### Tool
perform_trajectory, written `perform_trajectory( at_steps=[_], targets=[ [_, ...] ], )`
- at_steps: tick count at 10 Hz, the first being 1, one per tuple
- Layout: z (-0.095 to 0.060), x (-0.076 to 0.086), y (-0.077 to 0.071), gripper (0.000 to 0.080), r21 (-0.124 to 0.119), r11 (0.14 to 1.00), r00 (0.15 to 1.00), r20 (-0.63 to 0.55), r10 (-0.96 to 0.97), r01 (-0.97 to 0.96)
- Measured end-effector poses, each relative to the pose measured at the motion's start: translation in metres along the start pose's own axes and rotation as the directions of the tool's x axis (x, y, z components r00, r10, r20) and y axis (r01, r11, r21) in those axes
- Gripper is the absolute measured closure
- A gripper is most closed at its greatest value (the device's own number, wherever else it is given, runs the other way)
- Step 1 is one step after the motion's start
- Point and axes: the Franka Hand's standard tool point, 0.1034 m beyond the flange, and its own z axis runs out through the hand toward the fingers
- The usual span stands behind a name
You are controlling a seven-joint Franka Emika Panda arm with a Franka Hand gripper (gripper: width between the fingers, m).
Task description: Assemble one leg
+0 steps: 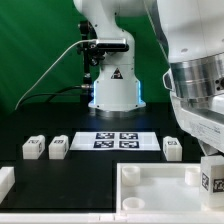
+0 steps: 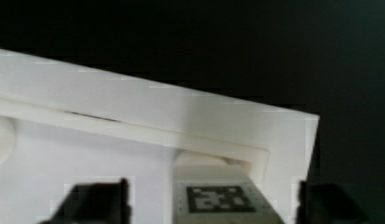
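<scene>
Leg (image 2: 215,196) stands upright at a corner of the white tray (image 1: 150,172), toward the exterior view's right. You have the end effector (image 2: 214,190) released, its fingers (image 2: 96,202) spread either side, a gap visible to each.

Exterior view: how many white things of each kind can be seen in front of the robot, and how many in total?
Legs: 4
Tray: 1
Marker board: 1
Cut-off white piece at the exterior view's left edge, kind unclear: 1
Total: 7
</scene>
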Motion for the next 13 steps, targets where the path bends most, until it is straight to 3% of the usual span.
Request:
perform_trajectory(
  at_steps=[1, 2, 3, 5, 7, 8, 9, 10, 11, 12, 13],
  targets=[
    [0.000, 0.001, 0.000, 0.0199, -0.001, 0.997, 0.997, 0.000, -0.076, 0.076],
    [-0.001, 0.007, 0.004, 0.0165, -0.016, 0.961, 0.961, 0.004, -0.276, 0.277],
    [-0.004, 0.014, 0.004, 0.0165, -0.026, 0.902, 0.902, 0.011, -0.431, 0.431],
    [-0.003, 0.012, 0.005, 0.0153, -0.024, 0.845, 0.845, 0.013, -0.534, 0.534],
    [-0.003, 0.013, 0.005, 0.0150, -0.030, 0.685, 0.686, 0.015, -0.728, 0.728],
    [-0.003, 0.007, 0.003, 0.0150, -0.085, 0.517, 0.520, 0.023, -0.854, 0.852],
    [-0.003, -0.002, -0.003, 0.0150, -0.123, 0.349, 0.356, 0.044, -0.933, 0.929],
    [-0.001, -0.004, -0.004, 0.0150, -0.128, 0.278, 0.287, 0.052, -0.957, 0.952],
    [0.000, -0.002, -0.003, 0.0273, -0.122, 0.376, 0.383, 0.042, -0.923, 0.919],
    [-0.001, 0.001, -0.003, 0.0408, -0.126, 0.405, 0.413, 0.038, -0.910, 0.905],
    [-0.001, 0.005, -0.001, 0.0408, -0.135, 0.474, 0.481, 0.032, -0.876, 0.870]
  ],
)
